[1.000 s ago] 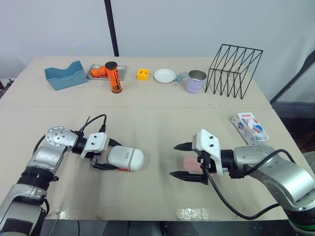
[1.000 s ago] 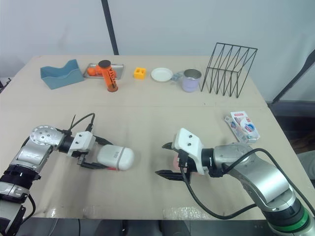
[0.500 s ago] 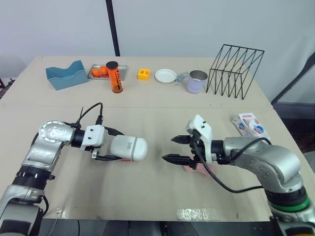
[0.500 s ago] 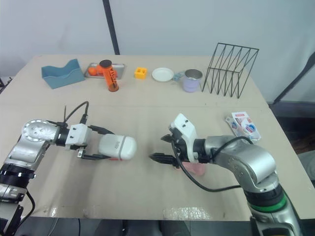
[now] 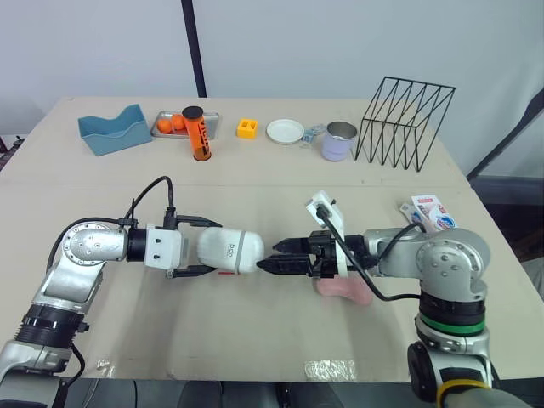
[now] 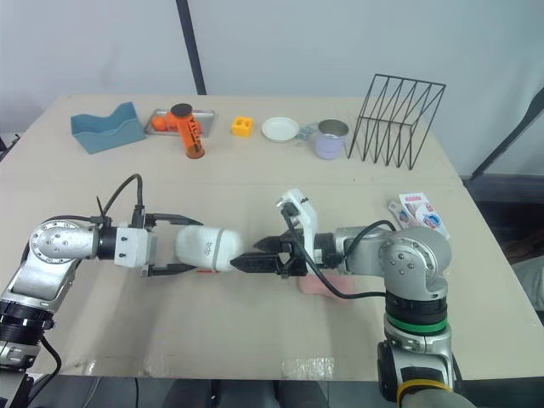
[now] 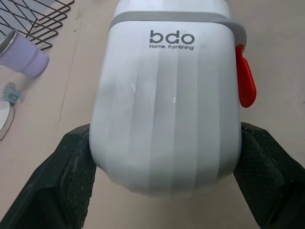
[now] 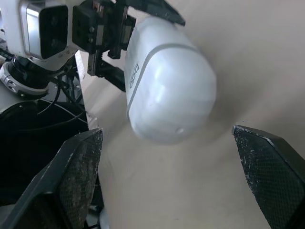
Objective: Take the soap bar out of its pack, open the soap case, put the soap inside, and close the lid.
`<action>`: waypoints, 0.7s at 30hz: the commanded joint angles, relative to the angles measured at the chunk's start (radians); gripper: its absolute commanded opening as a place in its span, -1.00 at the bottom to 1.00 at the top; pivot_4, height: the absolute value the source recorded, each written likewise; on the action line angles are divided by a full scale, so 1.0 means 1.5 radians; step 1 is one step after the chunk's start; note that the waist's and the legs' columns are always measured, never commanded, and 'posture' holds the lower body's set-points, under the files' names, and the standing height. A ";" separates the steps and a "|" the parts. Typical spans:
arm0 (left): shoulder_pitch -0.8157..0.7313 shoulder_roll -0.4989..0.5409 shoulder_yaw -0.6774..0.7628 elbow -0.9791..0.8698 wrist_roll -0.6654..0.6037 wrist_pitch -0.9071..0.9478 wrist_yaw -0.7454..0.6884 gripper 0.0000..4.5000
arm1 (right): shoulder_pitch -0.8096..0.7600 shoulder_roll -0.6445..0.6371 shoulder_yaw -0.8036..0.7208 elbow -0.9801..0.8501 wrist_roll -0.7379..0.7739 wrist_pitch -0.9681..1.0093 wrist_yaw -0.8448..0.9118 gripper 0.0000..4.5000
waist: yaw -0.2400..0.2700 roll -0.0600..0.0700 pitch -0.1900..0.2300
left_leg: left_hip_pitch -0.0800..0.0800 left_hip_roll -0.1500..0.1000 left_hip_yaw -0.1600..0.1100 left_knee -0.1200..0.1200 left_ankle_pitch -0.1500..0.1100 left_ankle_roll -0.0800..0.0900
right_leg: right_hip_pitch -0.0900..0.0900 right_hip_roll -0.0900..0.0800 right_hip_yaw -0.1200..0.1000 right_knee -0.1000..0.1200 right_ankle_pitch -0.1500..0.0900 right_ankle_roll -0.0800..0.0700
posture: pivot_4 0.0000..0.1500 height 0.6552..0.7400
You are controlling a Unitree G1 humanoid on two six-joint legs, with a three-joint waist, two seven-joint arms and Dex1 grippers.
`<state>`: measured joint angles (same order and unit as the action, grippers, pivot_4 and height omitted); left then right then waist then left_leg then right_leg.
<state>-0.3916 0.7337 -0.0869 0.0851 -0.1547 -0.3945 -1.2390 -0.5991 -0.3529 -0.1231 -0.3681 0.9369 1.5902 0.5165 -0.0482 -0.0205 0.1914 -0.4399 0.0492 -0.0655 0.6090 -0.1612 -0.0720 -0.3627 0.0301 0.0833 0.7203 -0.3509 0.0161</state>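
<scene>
The pink soap bar (image 5: pixel 344 289) is already out of its pack and lies bare on the table (image 5: pixel 255 348), at about 5 o'clock from the table's middle, partly under the right forearm.

A little further in, the left gripper (image 5: pixel 204 248) is clamped on the white soap case (image 5: pixel 228 250). It holds the case lying on its side with one black finger on each narrow side. The rounded lid end points to 3 o'clock. The right gripper (image 5: pixel 269 256) has its jaws apart and empty, with the tips just at this lid end. I cannot tell if they touch it.

The case looks like hard, smooth plastic, so I judge it light and stiff but slippery on the curved parts. The wrist view shows a grey band (image 7: pixel 176 16) where the lid probably meets the body, and a red latch (image 7: pixel 245 83) on one side. The right gripper should take the lid beyond the band, on its flatter faces, and not at the round tip, where the fingers may slide off. The soap is probably firm but slick, so its long edges are the better place.

The opened pack (image 5: pixel 431 212) lies at 3 o'clock near the table edge. At 12 o'clock a blue tray (image 5: pixel 110 132), an orange can (image 5: pixel 197 134), a yellow block (image 5: pixel 247 128), a plate (image 5: pixel 285 131), a mug (image 5: pixel 338 141) and a wire rack (image 5: pixel 404 119) stand in a row.
</scene>
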 commanded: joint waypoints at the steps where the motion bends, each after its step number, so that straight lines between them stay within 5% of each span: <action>1: -0.008 -0.008 0.011 -0.019 0.005 -0.010 0.038 0.56 | -0.025 0.023 0.013 0.025 -0.005 -0.002 -0.014 1.00 | 0.000 0.000 0.000 | 0.000 0.000 0.000 0.000 0.000 0.000 | 0.000 0.000 0.000 0.000 0.000 0.000 | 1.00 0.93; 14: -0.020 -0.028 -0.015 -0.016 0.037 -0.029 0.083 0.56 | -0.058 0.093 -0.039 0.097 0.001 0.016 -0.066 1.00 | 0.000 0.000 0.000 | 0.000 0.000 0.000 0.000 0.000 0.000 | 0.000 0.000 0.000 0.000 0.000 0.000 | 1.00 0.93; 16: -0.020 -0.028 -0.016 -0.016 0.037 -0.029 0.084 0.56 | -0.057 0.098 -0.044 0.100 0.007 0.016 -0.073 0.81 | 0.000 0.000 0.000 | 0.000 0.000 0.000 0.000 0.000 0.000 | 0.000 0.000 0.000 0.000 0.000 0.000 | 1.00 0.93; 21: -0.019 -0.025 -0.019 -0.009 0.039 -0.033 0.087 0.56 | -0.059 0.104 -0.054 0.114 0.024 0.016 -0.089 0.81 | 0.000 0.000 0.000 | 0.000 0.000 0.000 -0.001 0.000 0.000 | -0.001 0.000 0.000 0.000 0.000 0.000 | 1.00 0.93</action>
<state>-0.4048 0.6890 -0.1206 0.0855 -0.0930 -0.4301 -1.1200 -0.6680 -0.2025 -0.1763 -0.1918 0.9340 1.6162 0.3915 -0.0485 -0.0205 0.1915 -0.4402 0.0492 -0.0653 0.6081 -0.1612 -0.0720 -0.3636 0.0302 0.0834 0.7205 -0.3509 0.0161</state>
